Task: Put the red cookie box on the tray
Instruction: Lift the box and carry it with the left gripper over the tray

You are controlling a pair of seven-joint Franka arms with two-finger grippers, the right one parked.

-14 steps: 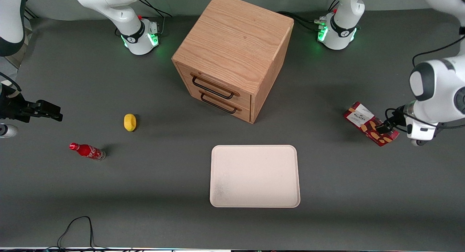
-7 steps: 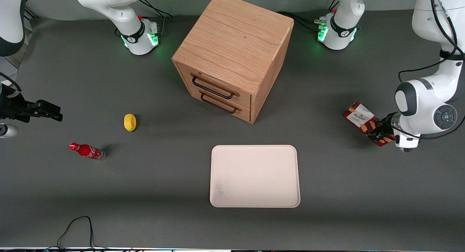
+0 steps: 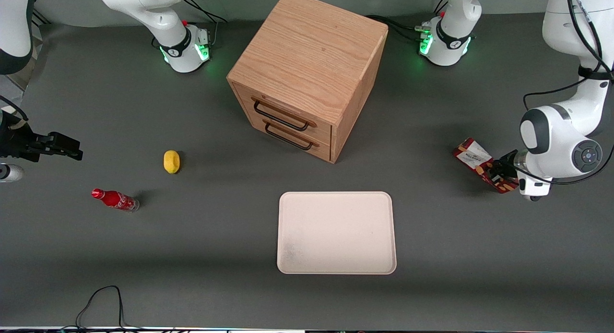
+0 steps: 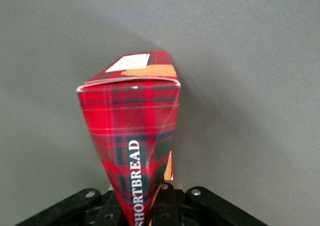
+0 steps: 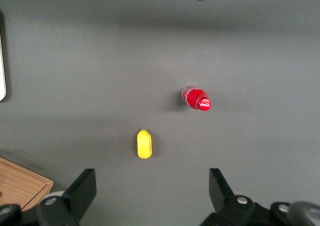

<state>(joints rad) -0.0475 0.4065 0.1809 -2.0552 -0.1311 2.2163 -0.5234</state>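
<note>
Grey matte tabletop point(image 3: 201, 256), one working surface, contents listed from the front camera's edge outward, each placed against the tray.

Item 1: tray point(image 3: 288, 213), cream-white, rounded corners, low rim, lying flat with nothing on it. Nearest to the front camera of all items.

Item 2: soda bottle point(image 3: 115, 199), small, red, lying on its side well apart from the tray, toward the parked arm's end of the table.

Item 3: red cookie box point(image 3: 479, 164), tartan carton marked SHORTBREAD, well apart from the tray toward the working arm's end and slightly farther from the camera. It looks tipped, its white-label end raised and angled toward the drawer cabinet, its other end at the gripper. The long axis runs diagonally: label end farther from the camera and nearer the tray's line, gripped end nearer the camera and farther out.

Item 4: gripper point(image 3: 503, 172), left arm, at the box's outer end. The wrist view shows the fingers point(image 4: 167, 196) closed on the carton's point(image 4: 130, 131) end, which extends straight away from the palm.

Item 5: yellow lemon-like object point(image 3: 171, 161), toward the parked arm's end, farther from the camera than the bottle.

Item 6: wooden drawer cabinet point(image 3: 307, 74), two handles, farther from the camera than the tray.

Governing relation, as judged: the tray lies sideways from the held box toward the table's middle and a little nearer the camera.
</note>
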